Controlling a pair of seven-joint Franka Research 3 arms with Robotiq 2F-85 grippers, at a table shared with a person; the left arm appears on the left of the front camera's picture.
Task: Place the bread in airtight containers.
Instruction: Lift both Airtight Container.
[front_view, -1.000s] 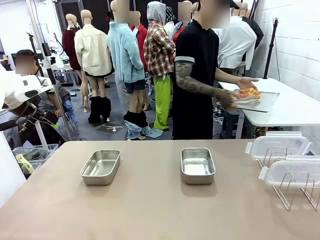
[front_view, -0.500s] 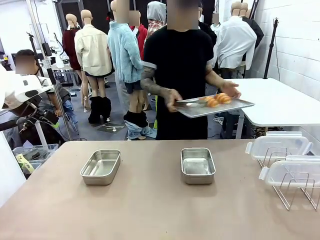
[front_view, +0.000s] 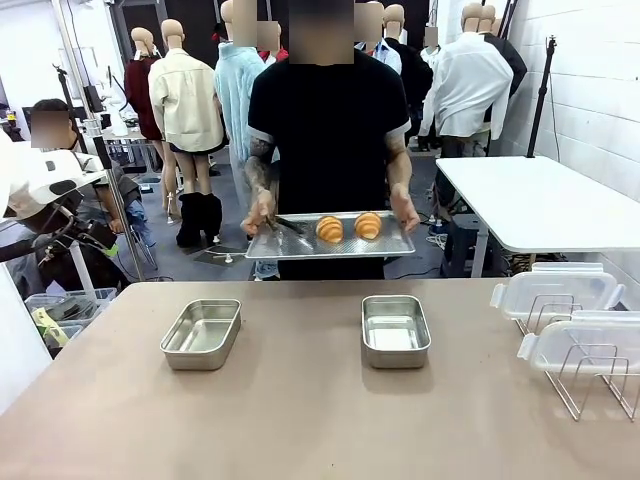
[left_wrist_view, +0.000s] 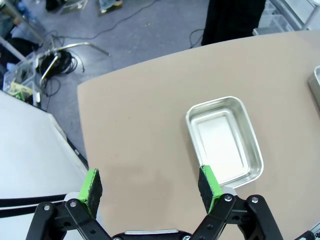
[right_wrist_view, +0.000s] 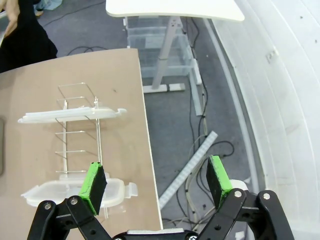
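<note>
Whereas a second ago the bread was at the upper right of the front view, over the white side table, the left croissant (front_view: 329, 229) and the right croissant (front_view: 368, 225) now sit at upper centre. They lie close together on the flat metal tray (front_view: 300, 248), golden-brown, ridged and intact. The person holds that tray level, one hand (front_view: 262, 212) at its left end and the other hand (front_view: 405, 214) at its right, just beyond the far edge of the table (front_view: 300, 430). Judgement: the bread is now within reach of the containers, but nothing is placed yet. The left tin (front_view: 201, 333) at centre left and the right tin (front_view: 395, 329) at centre both stand empty and uncovered. Their lids (front_view: 553, 290) rest on the wire rack (front_view: 590, 385) at lower right. The left gripper (left_wrist_view: 150, 184) hangs spread wide and empty by the left tin. The right gripper (right_wrist_view: 156, 178) is likewise spread and empty, over the table's edge by the rack
</note>
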